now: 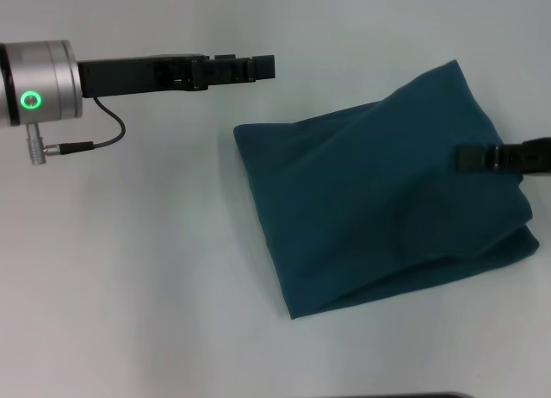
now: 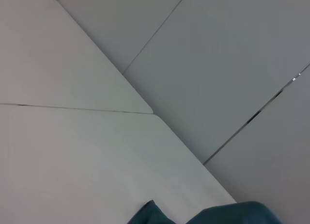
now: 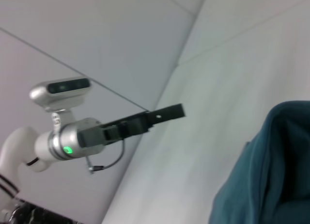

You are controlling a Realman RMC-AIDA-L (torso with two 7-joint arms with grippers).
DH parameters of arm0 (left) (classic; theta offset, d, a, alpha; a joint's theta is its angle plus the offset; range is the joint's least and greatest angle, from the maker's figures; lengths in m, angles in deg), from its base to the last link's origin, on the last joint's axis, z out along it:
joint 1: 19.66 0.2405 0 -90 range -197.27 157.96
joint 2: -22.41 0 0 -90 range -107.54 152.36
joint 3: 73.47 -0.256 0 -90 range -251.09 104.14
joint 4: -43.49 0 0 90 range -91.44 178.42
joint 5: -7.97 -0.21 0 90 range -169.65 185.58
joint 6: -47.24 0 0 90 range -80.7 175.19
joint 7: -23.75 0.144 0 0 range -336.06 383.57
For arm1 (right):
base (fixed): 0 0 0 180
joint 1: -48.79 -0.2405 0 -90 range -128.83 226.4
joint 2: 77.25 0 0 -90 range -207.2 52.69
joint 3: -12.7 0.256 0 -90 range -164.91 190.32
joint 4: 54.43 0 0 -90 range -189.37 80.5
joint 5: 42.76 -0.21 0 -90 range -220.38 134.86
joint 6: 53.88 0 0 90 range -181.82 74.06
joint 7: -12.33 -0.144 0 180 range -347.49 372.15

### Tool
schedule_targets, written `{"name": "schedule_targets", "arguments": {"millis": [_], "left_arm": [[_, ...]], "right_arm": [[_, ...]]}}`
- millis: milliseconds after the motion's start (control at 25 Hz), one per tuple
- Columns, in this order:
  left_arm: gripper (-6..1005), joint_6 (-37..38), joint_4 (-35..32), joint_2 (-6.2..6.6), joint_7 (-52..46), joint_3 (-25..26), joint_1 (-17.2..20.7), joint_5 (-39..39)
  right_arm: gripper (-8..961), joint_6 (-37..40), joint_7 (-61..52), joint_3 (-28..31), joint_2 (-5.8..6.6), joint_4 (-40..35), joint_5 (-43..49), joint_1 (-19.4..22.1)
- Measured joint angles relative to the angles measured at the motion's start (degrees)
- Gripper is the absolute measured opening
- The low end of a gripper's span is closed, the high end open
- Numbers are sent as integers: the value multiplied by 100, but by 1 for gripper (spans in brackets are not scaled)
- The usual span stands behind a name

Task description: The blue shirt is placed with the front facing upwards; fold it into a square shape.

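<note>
**Mia:** Where is the blue shirt [image 1: 387, 200] now?

**Ben:** It lies on the white table [image 1: 129, 269], over on the robot's right side. It is still being folded, with its right part lifted and a lower layer sticking out beneath. The shirt sits a bit crooked, with its long way running from the near left corner up to the far right corner. No letters show on top.

**Mia:** Which arm is closer to it?

**Ben:** The right gripper [image 1: 469, 158]. It pokes in from the right edge and hangs over the right part of the shirt. I think its tip is right above the cloth, but I cannot tell if it touches.

**Mia:** Is it holding the shirt?

**Ben:** I cannot tell. Its fingers look like one dark bar from here, so open or closed is not clear.

**Mia:** And the other one?

**Ben:** The left gripper [image 1: 263, 67] is up in the air, off the shirt, beyond its far left corner. It points toward the right. Nothing is in it, but I cannot tell how wide its fingers are.

**Mia:** So what matters for the next move?

**Ben:** I think the folding is not done yet. The shirt lies right under the right gripper, and to the near right of the left one. If an edge needs tidying, the right arm is nearer.
</note>
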Motion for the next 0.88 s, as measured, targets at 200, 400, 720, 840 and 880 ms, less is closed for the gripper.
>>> {"name": "schedule_targets", "arguments": {"millis": [200, 400, 720, 840, 880], "left_arm": [[961, 26, 0, 1, -16, 5, 0, 0], [962, 37, 0, 1, -32, 18, 0, 0], [962, 60, 0, 1, -47, 32, 0, 0], [961, 60, 0, 0, -48, 34, 0, 0], [961, 59, 0, -1, -49, 34, 0, 0]], "right_arm": [[76, 304, -82, 4, 12, -265, -293, -76], [76, 462, -117, 6, 100, -330, -515, -188], [77, 464, -324, 15, 159, -609, -544, -227], [77, 462, -358, 38, 180, -614, -544, -143], [77, 462, -362, 43, 185, -622, -543, -109]]}}
